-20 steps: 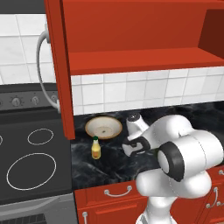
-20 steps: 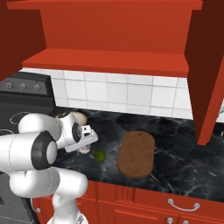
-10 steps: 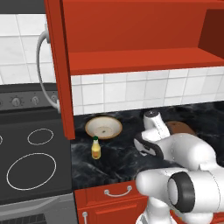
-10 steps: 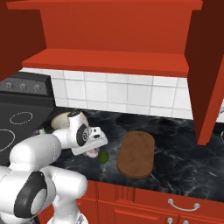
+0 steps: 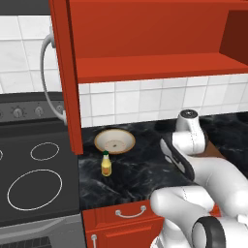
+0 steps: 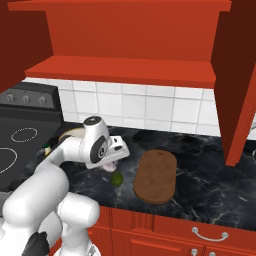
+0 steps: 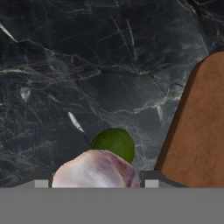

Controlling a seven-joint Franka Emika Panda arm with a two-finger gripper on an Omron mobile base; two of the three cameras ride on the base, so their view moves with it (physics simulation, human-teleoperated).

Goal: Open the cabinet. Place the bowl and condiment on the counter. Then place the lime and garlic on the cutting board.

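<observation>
Red panelled doors of the cabinet point(image 5: 145, 43) stand open, one door edge-on at the left of the left base view and the other at the right of the right base view; its red inner shelf point(image 6: 120, 70) carries nothing visible. Below it runs the bench point(image 6: 210, 175), black marble with white veining.

The bowl point(image 5: 114, 141) sits on the bench near the tiled back wall, beside the stovetop point(image 5: 34, 179). The condiment point(image 5: 106, 163) stands upright just in front of the bowl, apart from it, closer to the bench's front edge.

The cutting board point(image 6: 155, 176) lies flat on the bench toward the front edge, with nothing on it. The lime point(image 6: 117, 178) rests on the bench just beside the board's stove-side edge, not touching it.

The gripper point(image 6: 109, 165) hangs low over the bench between the bowl and the board, close above the lime. In the hand view the garlic point(image 7: 96, 171) sits between the two finger tips at the bottom edge, and the jaws are closed onto it from either side. In that view the bulb overlaps the near part of the lime point(image 7: 114, 143), with the board's rounded corner point(image 7: 197, 127) alongside. Whether the garlic touches the bench or the lime cannot be told.
</observation>
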